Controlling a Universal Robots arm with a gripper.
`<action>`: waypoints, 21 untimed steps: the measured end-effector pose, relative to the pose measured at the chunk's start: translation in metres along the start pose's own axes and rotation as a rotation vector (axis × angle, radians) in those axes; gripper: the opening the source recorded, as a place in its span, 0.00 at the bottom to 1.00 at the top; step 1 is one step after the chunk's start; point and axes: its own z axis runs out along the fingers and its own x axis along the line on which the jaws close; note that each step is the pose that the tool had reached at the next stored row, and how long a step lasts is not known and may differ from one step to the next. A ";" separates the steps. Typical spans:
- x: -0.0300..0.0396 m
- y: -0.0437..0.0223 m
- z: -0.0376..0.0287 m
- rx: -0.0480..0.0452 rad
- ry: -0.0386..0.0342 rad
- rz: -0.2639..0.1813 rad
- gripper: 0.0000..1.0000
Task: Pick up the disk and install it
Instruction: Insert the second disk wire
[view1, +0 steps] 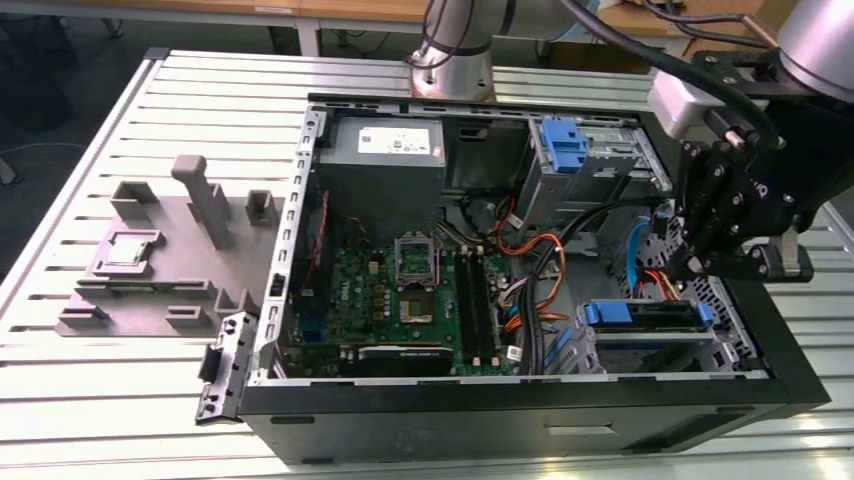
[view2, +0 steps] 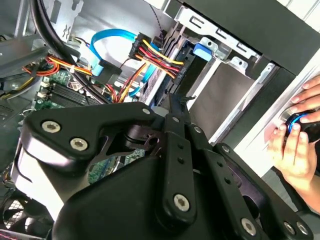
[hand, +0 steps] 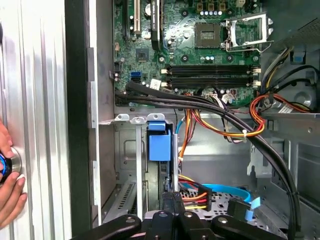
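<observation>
The disk (view1: 645, 316) stands on edge in the drive cage (view1: 667, 350) at the case's front corner, on the exterior view's right. Its blue carrier frames a dark body. In both wrist views the carrier's blue tab (hand: 160, 145) (view2: 202, 50) shows at the slot's mouth. My gripper (view1: 697, 272) hangs just above the disk's end by the case wall. Its fingers (view2: 176, 100) are pressed together, shut, with nothing between them. In the first wrist view my gripper (hand: 172, 197) lines up with the disk's thin edge. I cannot tell whether it touches the disk.
Orange, red and blue cables (view1: 534, 270) run beside the cage, with the motherboard (view1: 400, 290) past them. A bare blue bracket (view1: 567, 145) sits on the rear cage. A grey fixture (view1: 160, 250) lies outside the case. A person's hand (view2: 295, 145) rests on a button by the case wall.
</observation>
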 end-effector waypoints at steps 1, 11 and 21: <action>-0.0014 0.0000 -0.0023 0.0000 0.0003 0.000 0.10; -0.0140 0.0001 -0.0129 -0.0001 0.0004 0.001 0.10; -0.0346 0.0009 -0.0135 -0.0146 0.0048 0.009 0.10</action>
